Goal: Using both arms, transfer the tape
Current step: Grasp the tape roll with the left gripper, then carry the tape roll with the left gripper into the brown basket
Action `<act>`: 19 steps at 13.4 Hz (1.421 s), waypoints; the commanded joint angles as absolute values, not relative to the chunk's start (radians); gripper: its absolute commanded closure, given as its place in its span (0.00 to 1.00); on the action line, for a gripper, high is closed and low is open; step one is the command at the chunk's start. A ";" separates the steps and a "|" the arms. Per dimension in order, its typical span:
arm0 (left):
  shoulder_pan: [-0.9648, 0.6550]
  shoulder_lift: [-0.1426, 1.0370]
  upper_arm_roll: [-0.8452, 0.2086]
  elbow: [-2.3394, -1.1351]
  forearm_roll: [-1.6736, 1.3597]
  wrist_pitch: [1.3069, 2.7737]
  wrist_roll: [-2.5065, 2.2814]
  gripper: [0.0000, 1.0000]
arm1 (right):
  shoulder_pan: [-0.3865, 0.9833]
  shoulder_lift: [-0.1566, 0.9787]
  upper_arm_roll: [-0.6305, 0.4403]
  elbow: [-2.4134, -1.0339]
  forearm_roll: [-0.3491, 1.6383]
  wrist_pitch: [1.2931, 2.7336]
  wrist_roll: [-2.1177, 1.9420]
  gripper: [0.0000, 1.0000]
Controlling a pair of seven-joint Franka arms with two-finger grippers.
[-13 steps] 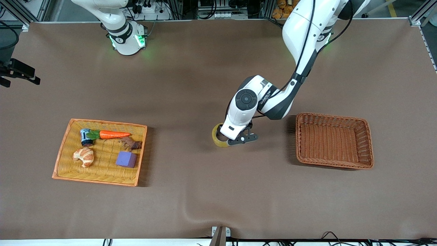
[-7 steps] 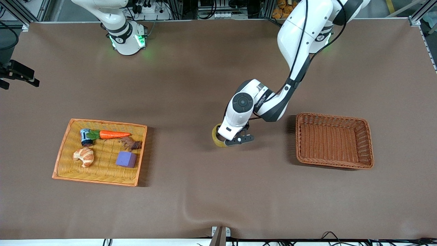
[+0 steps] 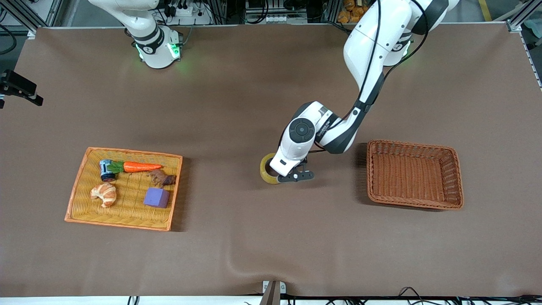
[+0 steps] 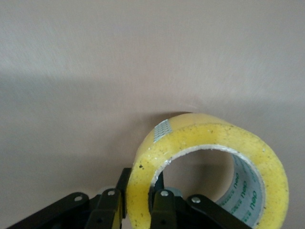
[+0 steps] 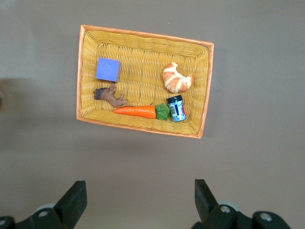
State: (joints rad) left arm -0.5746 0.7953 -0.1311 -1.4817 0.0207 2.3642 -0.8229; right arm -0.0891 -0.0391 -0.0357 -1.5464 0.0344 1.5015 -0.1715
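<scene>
Green printed letters run along the inner core of the tape, too partial to read with confidence; nothing else is legible.

Bare counter lies between the yellow tray and the brown basket. Only the tape, pinched by the left tool, and the left arm above it interrupt that stretch.

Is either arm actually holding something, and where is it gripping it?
Yes: the left gripper is shut on the wall of the yellowish translucent tape roll, one finger inside the ring, one outside. The right gripper is open, holding nothing.
</scene>
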 commanded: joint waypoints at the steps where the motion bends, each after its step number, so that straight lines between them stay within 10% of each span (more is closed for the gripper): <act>1: -0.510 0.657 -0.135 -1.519 0.029 2.315 -0.827 1.00 | -0.095 -0.020 -0.029 -1.545 0.041 1.493 -0.167 0.00; 11: -0.178 0.405 -0.137 -1.555 0.028 1.916 -0.392 1.00 | -0.091 -0.002 -0.029 -1.546 0.041 1.491 -0.164 0.00; 19: 0.101 0.313 -0.138 -1.810 0.018 2.043 0.111 1.00 | -0.107 0.002 -0.034 -1.546 0.041 1.491 -0.173 0.00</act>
